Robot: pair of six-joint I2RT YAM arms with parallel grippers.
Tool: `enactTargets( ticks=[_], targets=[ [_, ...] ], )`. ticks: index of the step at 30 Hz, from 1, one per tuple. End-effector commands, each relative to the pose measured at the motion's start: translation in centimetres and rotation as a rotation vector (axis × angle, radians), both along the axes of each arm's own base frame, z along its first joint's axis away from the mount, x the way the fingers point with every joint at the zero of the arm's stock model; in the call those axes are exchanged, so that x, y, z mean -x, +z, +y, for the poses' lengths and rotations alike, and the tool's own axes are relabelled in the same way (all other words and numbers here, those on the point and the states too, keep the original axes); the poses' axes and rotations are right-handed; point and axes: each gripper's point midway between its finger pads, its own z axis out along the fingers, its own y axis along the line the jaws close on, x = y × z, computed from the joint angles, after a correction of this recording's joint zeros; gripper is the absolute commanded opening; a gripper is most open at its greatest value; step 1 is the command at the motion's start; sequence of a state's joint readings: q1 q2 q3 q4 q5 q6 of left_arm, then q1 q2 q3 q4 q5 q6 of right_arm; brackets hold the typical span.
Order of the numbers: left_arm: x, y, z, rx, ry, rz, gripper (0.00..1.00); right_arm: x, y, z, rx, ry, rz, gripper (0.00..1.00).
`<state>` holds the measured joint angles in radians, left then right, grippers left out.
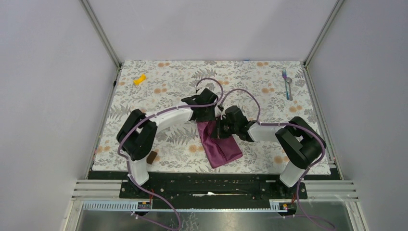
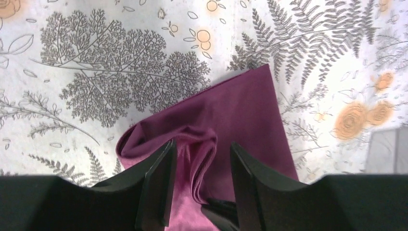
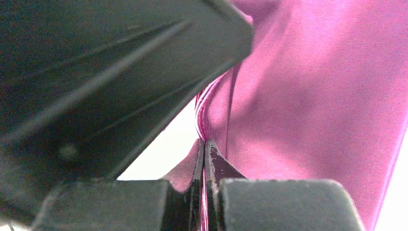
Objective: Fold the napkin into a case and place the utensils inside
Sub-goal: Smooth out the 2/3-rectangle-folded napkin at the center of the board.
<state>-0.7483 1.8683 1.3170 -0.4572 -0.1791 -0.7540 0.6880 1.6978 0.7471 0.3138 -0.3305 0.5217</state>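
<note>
The plum napkin [image 1: 223, 148] lies folded into a slanted strip at the table's middle. In the left wrist view the napkin [image 2: 243, 108] has a raised, bunched fold at its far end. My left gripper [image 2: 199, 147] is open and straddles that fold, its fingers [image 2: 161, 178] apart and not clamping it. My right gripper [image 3: 204, 142] is shut on the napkin's [image 3: 312, 96] layered edge, a thin line of cloth pinched between its tips. Both grippers, left [image 1: 208, 114] and right [image 1: 222, 127], meet at the napkin's far end. The fork and spoon, the utensils [image 1: 287, 84], lie at the far right.
A small yellow piece [image 1: 139, 79] lies at the far left of the floral tablecloth [image 1: 168, 96]. A small brown block [image 1: 152, 157] sits beside the left arm's base. Metal frame posts [image 1: 103, 36] bound the table on both sides.
</note>
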Motion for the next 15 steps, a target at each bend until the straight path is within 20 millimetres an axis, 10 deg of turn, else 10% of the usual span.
enactTargets(
  ticks=[1, 9, 15],
  targets=[
    [0.3, 4.5, -0.9, 0.094, -0.037, -0.069, 0.54, -1.1, 0.9, 0.3, -0.029, -0.06, -0.014, 0.0],
    [1.4, 6.3, 1.8, 0.174, -0.018, -0.103, 0.61, -0.8, 1.6, -0.3, -0.058, -0.12, 0.033, 0.0],
    [1.8, 4.5, 2.7, 0.338, -0.026, -0.039, 0.4, -0.8, 1.5, -1.3, -0.063, -0.187, 0.064, 0.0]
  ],
)
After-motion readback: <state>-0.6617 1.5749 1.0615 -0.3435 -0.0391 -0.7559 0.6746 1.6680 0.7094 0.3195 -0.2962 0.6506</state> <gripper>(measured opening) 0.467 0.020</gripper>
